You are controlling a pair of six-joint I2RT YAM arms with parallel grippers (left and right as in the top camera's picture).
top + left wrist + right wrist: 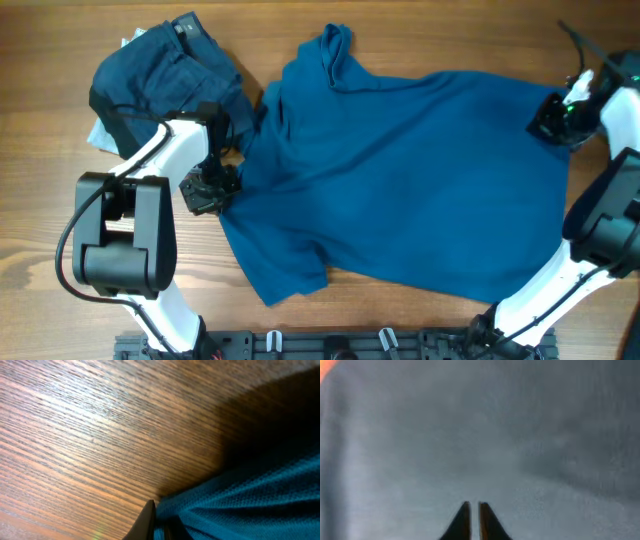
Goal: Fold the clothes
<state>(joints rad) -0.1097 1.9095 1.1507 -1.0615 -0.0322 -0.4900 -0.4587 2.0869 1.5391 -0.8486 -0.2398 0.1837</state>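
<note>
Fingers [148, 519] of the left gripper [210, 188] are clamped on a bunched edge of the blue shirt [260, 505], bare table [100, 435] right next to them. On the right gripper [548, 120], fingers [462, 521] are pressed together against the shirt cloth. There's a dark denim pile [165, 70] just beyond the left gripper.

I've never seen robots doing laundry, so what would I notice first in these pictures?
A big blue shirt sprawls rumpled across the middle of the wooden table. The left gripper pinches the shirt's left edge, and the right gripper sits shut at its right edge. A dark denim bundle is heaped at the far left of the table, touching the shirt.
</note>
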